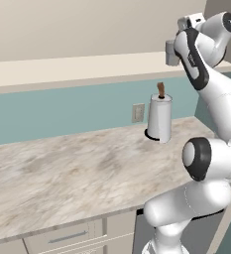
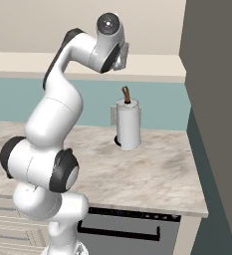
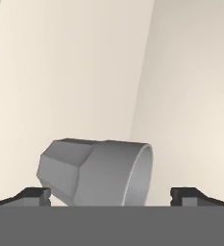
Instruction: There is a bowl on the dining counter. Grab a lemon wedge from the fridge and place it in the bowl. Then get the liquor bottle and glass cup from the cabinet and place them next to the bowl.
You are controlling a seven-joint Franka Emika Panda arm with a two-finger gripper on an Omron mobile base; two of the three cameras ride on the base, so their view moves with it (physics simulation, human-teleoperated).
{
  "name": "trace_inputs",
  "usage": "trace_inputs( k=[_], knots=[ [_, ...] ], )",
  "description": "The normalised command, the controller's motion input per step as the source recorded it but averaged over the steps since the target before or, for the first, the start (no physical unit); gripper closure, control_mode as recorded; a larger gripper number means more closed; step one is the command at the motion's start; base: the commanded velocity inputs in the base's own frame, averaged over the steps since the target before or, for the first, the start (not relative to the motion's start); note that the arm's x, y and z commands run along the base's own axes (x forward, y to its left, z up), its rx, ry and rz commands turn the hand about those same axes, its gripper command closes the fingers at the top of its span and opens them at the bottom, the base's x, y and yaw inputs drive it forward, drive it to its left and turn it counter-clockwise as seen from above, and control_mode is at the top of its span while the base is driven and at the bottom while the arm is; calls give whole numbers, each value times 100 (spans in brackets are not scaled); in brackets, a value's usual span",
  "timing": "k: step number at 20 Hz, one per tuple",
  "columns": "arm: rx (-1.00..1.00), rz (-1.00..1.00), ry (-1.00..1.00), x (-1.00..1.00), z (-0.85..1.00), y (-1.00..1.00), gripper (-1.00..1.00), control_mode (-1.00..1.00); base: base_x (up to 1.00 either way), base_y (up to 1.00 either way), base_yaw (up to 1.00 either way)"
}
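In the hand view, the glass cup (image 3: pixel 96 173), a grey tapered tumbler, lies sideways because the hand is rolled, with its rim to the right. It sits beyond the two dark fingertips (image 3: pixel 34 196) of my gripper (image 3: pixel 111 197), which is open, and the tips are clear of its sides. Pale cabinet walls lie behind it. In the left base view the arm is raised to wall-cabinet height, with the gripper (image 1: pixel 178 47) near the grey cup (image 1: pixel 171 53). The bowl, lemon wedge, liquor bottle and dining counter are out of view.
A paper towel roll (image 1: pixel 159 119) (image 2: pixel 128 124) stands on the marbled counter (image 1: pixel 62 173) below the hand, beside a wall outlet (image 1: pixel 138 112). A tall dark grey panel (image 2: pixel 212 99) bounds the counter on the right. Drawers (image 1: pixel 67 237) and a dishwasher front (image 2: pixel 132 231) sit below.
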Motion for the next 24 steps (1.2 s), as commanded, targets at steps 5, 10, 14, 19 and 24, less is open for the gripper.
trace_inputs(
  k=[5,10,14,19,24],
  knots=[
    [0,0,0,10,-11,-9,-100,-100,0,0,0],
    [0,0,0,19,-10,0,-100,-100,0,0,0],
    [0,0,1,13,-8,0,-100,-100,0,0,0],
    [0,0,2,9,-11,0,-100,-100,0,0,0],
    [0,0,3,3,-18,0,100,-100,0,0,0]
  ],
)
